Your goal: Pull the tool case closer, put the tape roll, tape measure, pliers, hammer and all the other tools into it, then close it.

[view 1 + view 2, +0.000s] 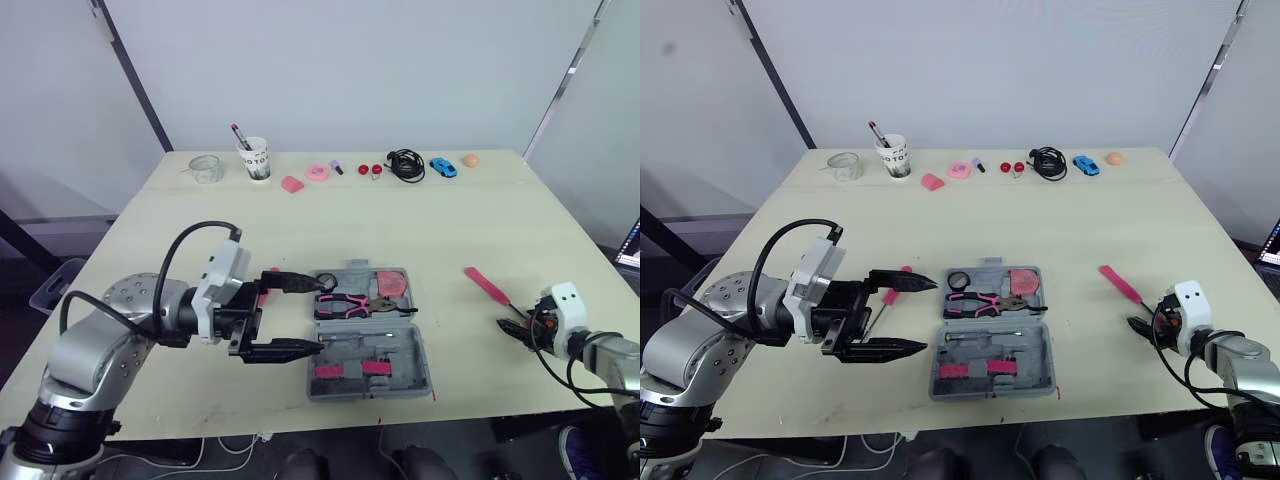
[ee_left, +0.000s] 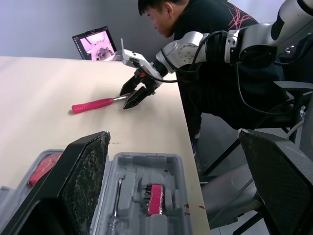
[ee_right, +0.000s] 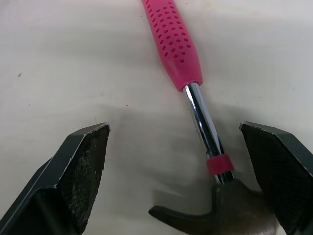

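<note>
The grey tool case (image 1: 420,372) lies open near the table's front edge. In it are pink-handled pliers (image 1: 345,303), a pink tape measure (image 1: 392,286) and a black tape roll (image 1: 958,280). My left gripper (image 1: 318,316) is open at the case's left side, one finger over its upper half and one over its lower half. A pink screwdriver (image 1: 890,291) lies on the table just left of the case. The pink-handled hammer (image 1: 486,284) lies to the right. My right gripper (image 3: 175,142) is open, its fingers on either side of the steel shaft (image 3: 201,117) close to the head.
Along the far edge stand a glass bowl (image 1: 205,167), a paper cup with pens (image 1: 257,159), small pink items (image 1: 319,171), a black cable (image 1: 405,163), a blue toy car (image 1: 443,166) and an orange ball (image 1: 470,159). A person and a laptop (image 2: 95,44) are beyond the table's right side.
</note>
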Controlling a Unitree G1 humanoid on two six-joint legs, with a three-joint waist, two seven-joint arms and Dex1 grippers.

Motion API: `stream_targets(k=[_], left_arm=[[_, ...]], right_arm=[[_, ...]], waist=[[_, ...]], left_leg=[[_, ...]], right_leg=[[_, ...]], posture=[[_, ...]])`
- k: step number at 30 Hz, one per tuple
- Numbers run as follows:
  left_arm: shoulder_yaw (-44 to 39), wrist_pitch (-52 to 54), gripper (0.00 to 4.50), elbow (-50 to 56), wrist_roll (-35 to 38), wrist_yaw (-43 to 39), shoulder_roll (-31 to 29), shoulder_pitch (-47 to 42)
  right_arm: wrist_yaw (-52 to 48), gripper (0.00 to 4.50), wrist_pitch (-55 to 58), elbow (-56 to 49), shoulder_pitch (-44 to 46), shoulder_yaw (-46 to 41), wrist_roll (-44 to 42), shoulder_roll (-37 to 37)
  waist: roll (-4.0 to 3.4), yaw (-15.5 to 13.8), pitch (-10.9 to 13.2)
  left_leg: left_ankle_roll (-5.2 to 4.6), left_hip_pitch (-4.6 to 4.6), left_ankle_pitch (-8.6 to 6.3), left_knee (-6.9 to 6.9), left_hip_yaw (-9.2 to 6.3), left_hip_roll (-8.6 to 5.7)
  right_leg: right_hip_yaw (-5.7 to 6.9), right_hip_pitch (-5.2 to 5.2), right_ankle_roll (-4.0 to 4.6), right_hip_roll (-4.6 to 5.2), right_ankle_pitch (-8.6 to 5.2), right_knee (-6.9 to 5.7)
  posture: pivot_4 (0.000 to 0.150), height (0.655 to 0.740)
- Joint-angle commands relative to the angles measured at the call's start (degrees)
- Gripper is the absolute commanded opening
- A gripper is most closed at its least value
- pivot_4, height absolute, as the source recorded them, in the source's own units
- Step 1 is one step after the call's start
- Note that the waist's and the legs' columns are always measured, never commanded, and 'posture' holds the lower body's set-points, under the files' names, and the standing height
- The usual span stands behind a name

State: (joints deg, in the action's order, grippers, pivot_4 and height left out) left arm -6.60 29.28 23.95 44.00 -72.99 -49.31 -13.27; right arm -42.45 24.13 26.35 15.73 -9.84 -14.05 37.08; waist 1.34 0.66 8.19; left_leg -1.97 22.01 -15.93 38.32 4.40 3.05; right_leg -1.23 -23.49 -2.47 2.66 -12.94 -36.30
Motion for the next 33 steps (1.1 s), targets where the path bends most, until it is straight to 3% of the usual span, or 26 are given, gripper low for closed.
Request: stream_targets(k=[1,3,5,12,25,27,28,33], left_arm=[[-1.92,-0.69,4.46,2.02,0.54,0.51,-0.61,0.06],[-2.04,-0.76,4.46,2.19,0.53,0.68,-0.69,0.31],[-2.11,-0.76,4.5,2.5,0.5,1.15,-0.62,0.62],[-1.21,-1.49,4.5,1.81,-0.28,0.93,-0.55,0.22],[-0.15,-2.5,4.5,0.8,-1.89,-0.33,-0.54,-0.25],[-0.1,-2.58,4.5,0.66,-1.98,-0.47,-0.5,-0.33],[-0.13,-2.56,4.5,0.67,-1.96,-0.48,-0.45,-0.36],[-0.1,-2.79,4.5,0.15,-2.17,-0.77,-0.25,-0.41]], right_arm=[[-0.93,4.5,2.18,0.55,0.28,0.15,-0.26,0.47],[-0.37,4.5,2.05,0.73,0.11,0.18,0.3,0.42],[0.61,3.52,1.63,1.05,-0.62,0.25,1.14,0.42],[2.14,1.29,0.76,0.13,-2.1,0.27,2.53,-0.02],[3.14,1.29,0.35,-2.39,-4.14,-0.38,1.87,-1.38],[3.26,0.77,0.24,-2.17,-4.36,-0.2,2.22,-1.33],[3.31,0.21,0.03,-2.11,-4.46,-0.09,2.43,-1.28],[2.49,0.08,-5.89,-1.82,-5.46,0.83,4.05,-1.16]], waist=[[0.02,0.01,-0.01],[0.02,0.01,-0.01],[0.02,0.01,-0.01],[0.11,0.02,-0.07],[0.16,0.02,-0.1],[0.16,0.02,-0.1],[0.18,0.02,-0.11],[0.31,-0.05,-0.19]], left_leg=[[0.0,0.0,0.0,0.0,-0.02,0.0],[0.0,0.0,0.0,0.0,-0.01,0.0],[0.0,0.0,0.0,0.0,0.0,0.0],[0.0,0.0,0.0,0.0,0.01,0.01],[0.0,-0.02,0.0,0.0,0.01,0.02],[0.0,-0.02,0.0,0.0,0.02,0.02],[0.0,-0.02,0.0,0.0,0.01,0.02],[0.0,-0.01,0.0,0.01,0.0,0.02]], right_leg=[[0.0,0.0,0.0,0.0,0.0,0.0],[0.0,0.0,0.0,0.0,0.0,0.0],[0.01,0.0,0.0,-0.01,0.0,0.0],[0.04,0.02,0.0,-0.02,0.0,0.0],[0.04,0.03,0.0,-0.03,0.0,-0.01],[0.04,0.03,0.01,-0.03,0.0,0.0],[0.04,0.03,0.0,-0.03,0.0,0.0],[0.05,0.04,0.0,-0.02,0.0,0.0]], posture=[[0.15,0.74],[0.15,0.74],[0.15,0.74],[0.15,0.74],[0.15,0.74],[0.15,0.74],[0.15,0.74],[0.15,0.74]])
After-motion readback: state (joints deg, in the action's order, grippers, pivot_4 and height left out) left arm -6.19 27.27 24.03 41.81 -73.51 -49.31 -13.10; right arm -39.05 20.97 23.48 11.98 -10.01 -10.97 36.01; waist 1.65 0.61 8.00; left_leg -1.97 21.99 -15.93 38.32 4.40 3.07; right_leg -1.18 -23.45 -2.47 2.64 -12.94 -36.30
